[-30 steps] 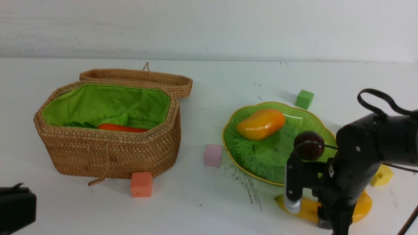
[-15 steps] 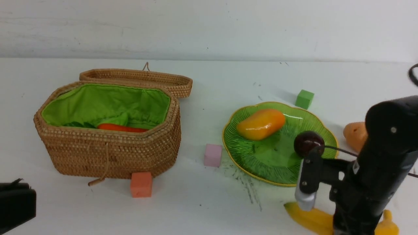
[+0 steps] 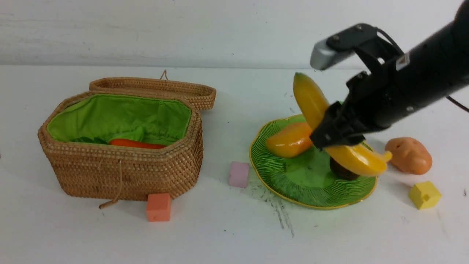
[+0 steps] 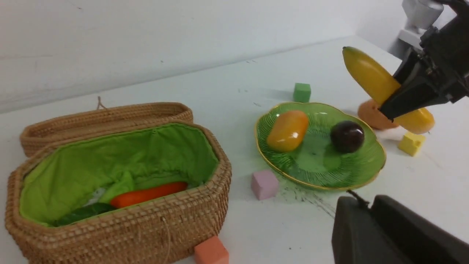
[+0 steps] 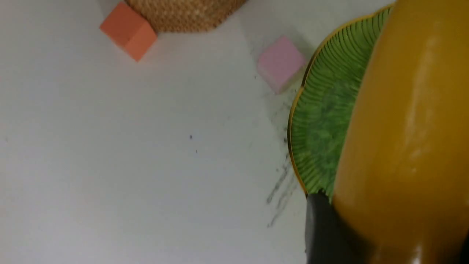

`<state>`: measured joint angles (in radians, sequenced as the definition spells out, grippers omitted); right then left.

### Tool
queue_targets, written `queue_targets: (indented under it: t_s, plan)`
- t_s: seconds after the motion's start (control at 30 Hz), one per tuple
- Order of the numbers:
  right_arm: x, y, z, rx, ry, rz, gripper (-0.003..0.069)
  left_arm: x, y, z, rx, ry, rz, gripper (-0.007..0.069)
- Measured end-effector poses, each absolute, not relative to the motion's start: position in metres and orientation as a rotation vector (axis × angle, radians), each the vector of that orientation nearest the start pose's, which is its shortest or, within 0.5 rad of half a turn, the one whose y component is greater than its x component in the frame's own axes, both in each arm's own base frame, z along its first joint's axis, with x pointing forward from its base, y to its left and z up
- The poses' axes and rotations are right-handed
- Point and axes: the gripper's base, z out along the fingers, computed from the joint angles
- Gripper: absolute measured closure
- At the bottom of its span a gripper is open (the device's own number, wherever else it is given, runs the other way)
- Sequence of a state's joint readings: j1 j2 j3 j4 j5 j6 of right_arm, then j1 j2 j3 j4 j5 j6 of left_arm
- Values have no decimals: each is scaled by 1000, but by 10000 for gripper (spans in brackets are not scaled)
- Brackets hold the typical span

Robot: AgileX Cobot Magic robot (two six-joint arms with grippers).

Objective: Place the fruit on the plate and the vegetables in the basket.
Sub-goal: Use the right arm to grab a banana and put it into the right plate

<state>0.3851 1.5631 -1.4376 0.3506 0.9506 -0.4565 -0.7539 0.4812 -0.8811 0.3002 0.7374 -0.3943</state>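
My right gripper [image 3: 335, 135] is pinching the banana [image 3: 310, 98] near its middle. A second ago it was working low at the table beside the near rim of the plate [image 3: 293, 185]. Now it is carrying the fruit high and tilted, one end pointing up and the other hanging over the plate's right side. So I am judging the last fruit as lifted but not yet set down. The mango [image 3: 289, 140] and the mangosteen [image 4: 347, 136] are already lying on the plate.

With the arm raised, the potato [image 3: 409, 155] is showing on the table just right of the plate. It is the one vegetable I am seeing outside the basket [image 3: 124, 172], where the carrot [image 3: 136, 143] is lying.

My left gripper [image 4: 372, 216] is slipping out of the front view, its fingers looking pressed together with nothing between them.

From the front, the banana is covering most of the mangosteen, and it is covering the right side of the right wrist view. I am seeing something dark green beside the carrot, but I cannot tell whether it is the pod.
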Motion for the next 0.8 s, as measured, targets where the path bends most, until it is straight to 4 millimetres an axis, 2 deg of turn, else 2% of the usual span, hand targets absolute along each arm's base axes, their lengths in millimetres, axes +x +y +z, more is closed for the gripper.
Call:
queue_targets:
  t_s: [0.13, 0.17, 0.2, 0.33, 0.47, 0.8]
  plan:
    - [325, 161, 335, -860, 2395, 458, 347, 61, -31, 405, 354, 1780, -484, 567]
    - [338, 167, 322, -843, 2434, 468, 347, 61, -31, 405, 348, 1782, -488, 567]
    - [340, 167, 322, -840, 2435, 468, 347, 61, -31, 405, 348, 1782, -488, 567]
    - [365, 173, 286, -780, 2548, 416, 347, 61, -31, 405, 345, 1782, -489, 567]
    - [373, 173, 270, -748, 2602, 382, 347, 61, -31, 405, 342, 1785, -490, 564]
    - [383, 173, 252, -761, 2610, 319, 347, 61, -30, 404, 342, 1791, -487, 554]
